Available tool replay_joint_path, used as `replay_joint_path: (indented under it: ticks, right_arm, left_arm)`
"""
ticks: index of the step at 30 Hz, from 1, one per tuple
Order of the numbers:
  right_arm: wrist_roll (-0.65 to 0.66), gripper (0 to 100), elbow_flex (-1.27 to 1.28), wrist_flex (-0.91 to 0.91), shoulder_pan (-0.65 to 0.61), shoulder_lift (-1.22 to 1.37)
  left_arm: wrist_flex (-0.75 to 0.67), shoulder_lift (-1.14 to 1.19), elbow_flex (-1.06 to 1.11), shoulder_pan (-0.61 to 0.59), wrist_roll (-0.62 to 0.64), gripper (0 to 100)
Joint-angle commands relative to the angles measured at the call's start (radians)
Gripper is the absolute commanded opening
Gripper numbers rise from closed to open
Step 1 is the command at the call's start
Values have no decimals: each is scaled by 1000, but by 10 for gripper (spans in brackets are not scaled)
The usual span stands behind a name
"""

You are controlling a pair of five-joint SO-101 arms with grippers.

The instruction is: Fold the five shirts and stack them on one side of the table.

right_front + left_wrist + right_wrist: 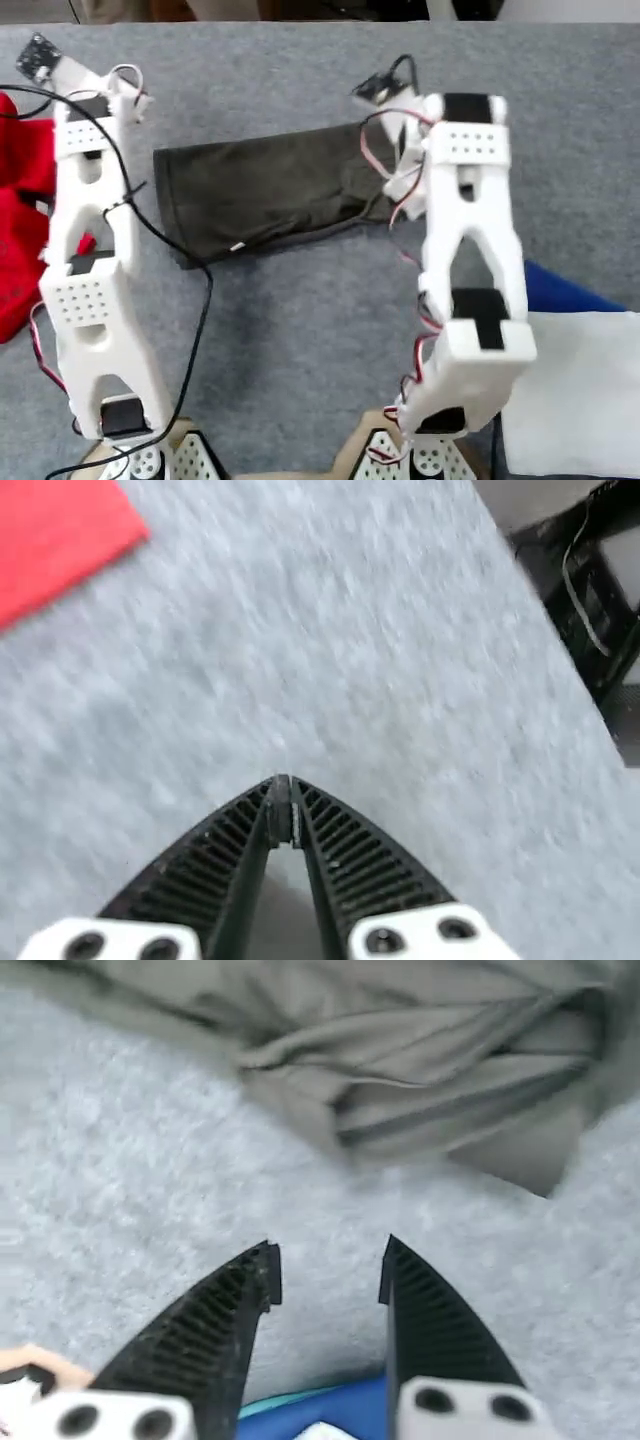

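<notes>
Grey table [300, 330] holds one dark shirt [260, 195], partly folded; folding appears unfinished. Left end effector [282, 788] closed, empty; right end effector [330, 1252] parted, empty.

Grey felt-like fabric covers the table [300, 340], and dark cables [585, 570] lie beyond its edge.

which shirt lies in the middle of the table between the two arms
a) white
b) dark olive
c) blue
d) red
b, the dark olive shirt lies on the grey table between the arms, with the right gripper open just short of its edge.
</notes>
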Motion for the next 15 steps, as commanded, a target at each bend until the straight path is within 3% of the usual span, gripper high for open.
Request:
replay_joint_path:
  ticks: [1,6,15]
  right_arm:
    - [17,171,136,-58,-35,-151]
    - [31,171,286,-166,-65,-268]
    - [-270,171,400,-331,-130,-213]
  left_arm:
    - [-9,18,-2,-51,-92,20]
    - [35,47,8,-133,-123,20]
    - [29,56,9,-172,-112,20]
